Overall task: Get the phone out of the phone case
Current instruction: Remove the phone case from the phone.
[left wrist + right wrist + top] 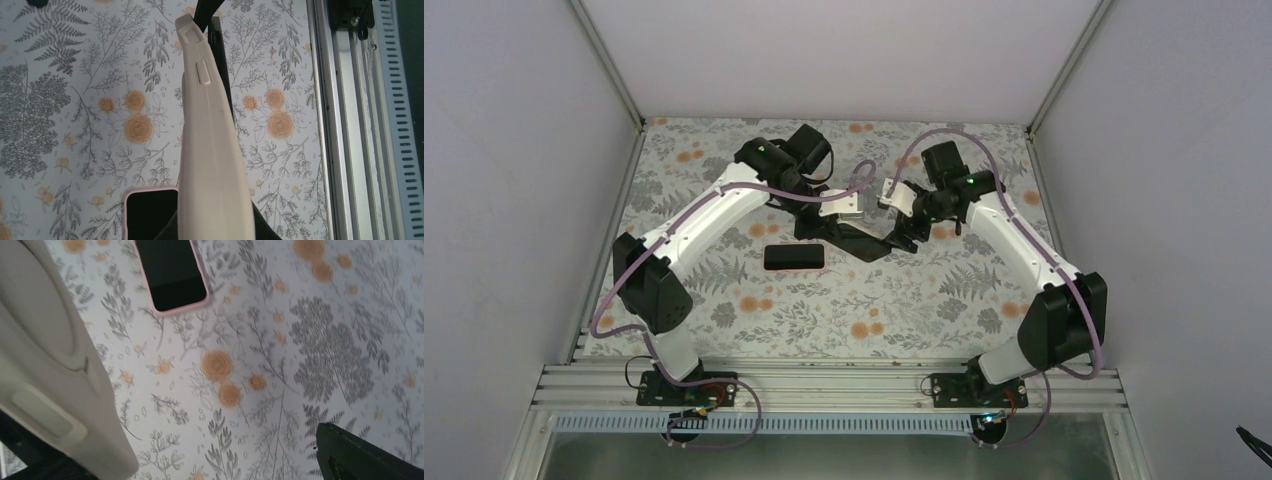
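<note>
Where you look down from above, the entries read as follows.

Item 1: black flat phone with a pink rim point(794, 257). It lies flat on the floral-printed table cover point(724, 200), apart from both pincers, nearer the arm bases than they are and on the left arm's side.

Item 2: pale beige soft phone case with raised button covers point(210, 150). It is lifted off the cover at mid-table, between the two pincers.

Item 3: left gripper point(849, 207). Its jaws are pinched narrow on the case, which runs edge-on up its wrist view.

Item 4: right gripper point(892, 205). Its jaws are spread wide and grip nothing. The case stands just beside one finger, and you cannot tell whether they touch. The other black finger point(360, 455) hangs free over the cover.
</note>
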Controlling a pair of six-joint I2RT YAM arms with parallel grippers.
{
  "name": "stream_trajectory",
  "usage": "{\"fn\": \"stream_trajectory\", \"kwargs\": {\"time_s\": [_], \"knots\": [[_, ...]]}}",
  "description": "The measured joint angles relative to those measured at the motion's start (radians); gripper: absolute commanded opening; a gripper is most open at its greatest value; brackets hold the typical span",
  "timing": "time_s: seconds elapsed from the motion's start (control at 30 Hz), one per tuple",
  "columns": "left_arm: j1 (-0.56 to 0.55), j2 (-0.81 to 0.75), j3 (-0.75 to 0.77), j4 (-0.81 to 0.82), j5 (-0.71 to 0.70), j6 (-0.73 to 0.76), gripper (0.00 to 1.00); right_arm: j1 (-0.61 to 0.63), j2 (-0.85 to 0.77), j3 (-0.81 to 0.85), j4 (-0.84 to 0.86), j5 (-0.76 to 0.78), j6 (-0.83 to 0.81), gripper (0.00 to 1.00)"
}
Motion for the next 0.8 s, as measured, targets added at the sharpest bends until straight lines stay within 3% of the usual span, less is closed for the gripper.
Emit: {"fn": "stream_trajectory", "kwargs": {"time_s": [0.4, 0.67, 0.77, 0.8], "knots": [[0.037, -0.008, 0.092, -0.115, 0.016, -0.02, 0.02, 0.056, 0.211, 0.307, -0.274, -0.267, -0.175, 0.87], [0.104, -0.01, 0.105, -0.251, 0.07, -0.019, 0.02, 0.172, 0.203, 0.29, -0.273, -0.273, -0.179, 0.39], [0.119, -0.009, 0.124, -0.249, 0.079, -0.02, 0.02, 0.172, 0.188, 0.296, -0.271, -0.275, -0.166, 0.09], [0.125, -0.009, 0.132, -0.247, 0.081, -0.023, 0.02, 0.172, 0.182, 0.297, -0.273, -0.277, -0.158, 0.04]]}}
